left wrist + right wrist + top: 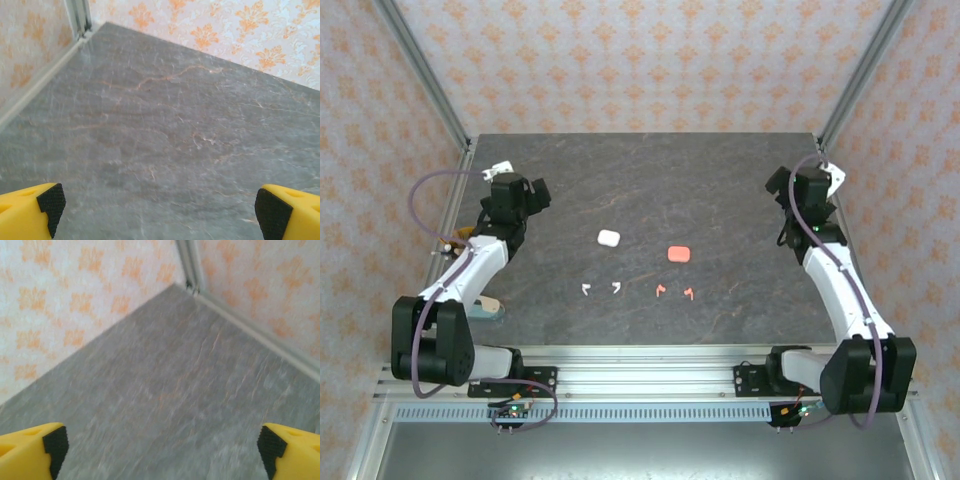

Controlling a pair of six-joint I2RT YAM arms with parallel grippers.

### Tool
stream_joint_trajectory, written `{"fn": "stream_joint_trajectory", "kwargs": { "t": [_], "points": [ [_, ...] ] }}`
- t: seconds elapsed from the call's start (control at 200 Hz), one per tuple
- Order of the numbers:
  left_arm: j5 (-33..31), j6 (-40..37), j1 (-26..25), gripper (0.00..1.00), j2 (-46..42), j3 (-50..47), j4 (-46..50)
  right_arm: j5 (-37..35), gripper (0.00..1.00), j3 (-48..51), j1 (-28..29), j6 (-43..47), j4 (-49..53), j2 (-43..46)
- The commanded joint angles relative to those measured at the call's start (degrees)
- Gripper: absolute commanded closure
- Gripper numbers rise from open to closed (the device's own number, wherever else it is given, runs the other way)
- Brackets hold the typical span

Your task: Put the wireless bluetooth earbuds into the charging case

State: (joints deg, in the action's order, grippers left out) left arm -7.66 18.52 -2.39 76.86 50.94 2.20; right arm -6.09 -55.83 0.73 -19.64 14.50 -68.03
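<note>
Dark grey marbled tabletop (640, 180) fills the cell, backed by orange-patterned wallpaper (640, 60) on three sides. Near the middle of the table lie four earbuds in one row that runs left to right, parallel to the near edge: two white earbuds (586, 289) (617, 288) on the left and two coral-pink earbuds (662, 291) (689, 293) on the right. Each is a tiny bent shape lying flat, too small to tell which way its stem points.

Just behind the row sit two closed cases. The white charging case (609, 238) lies behind the white pair, and the coral-pink charging case (678, 254) lies behind the coral pair with its long side roughly left to right. No earbud touches a case.

The left gripper (157, 205) hangs over bare table at the far left, its jaws spread wide and holding nothing. The right gripper (162, 445) does the same at the far right, its black pads (56, 442) well apart.
</note>
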Motion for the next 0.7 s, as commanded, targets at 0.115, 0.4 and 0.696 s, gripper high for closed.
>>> {"fn": "stream_joint_trajectory", "kwargs": {
  "t": [0.115,0.4,0.696],
  "points": [
    [3.5,17.8,-7.3,0.00,-2.1,3.7,20.4,15.7,0.14,-7.6,5.9,-4.6,26.1,-5.6],
    [8.4,30.3,-18.0,0.00,-0.4,3.3,21.2,11.5,0.15,-19.1,22.4,-8.7,34.7,-20.7],
    [12.6,37.7,-19.6,0.00,2.5,2.3,18.4,7.6,0.14,-33.0,32.1,-8.1,42.7,-42.3]
  ]
}}
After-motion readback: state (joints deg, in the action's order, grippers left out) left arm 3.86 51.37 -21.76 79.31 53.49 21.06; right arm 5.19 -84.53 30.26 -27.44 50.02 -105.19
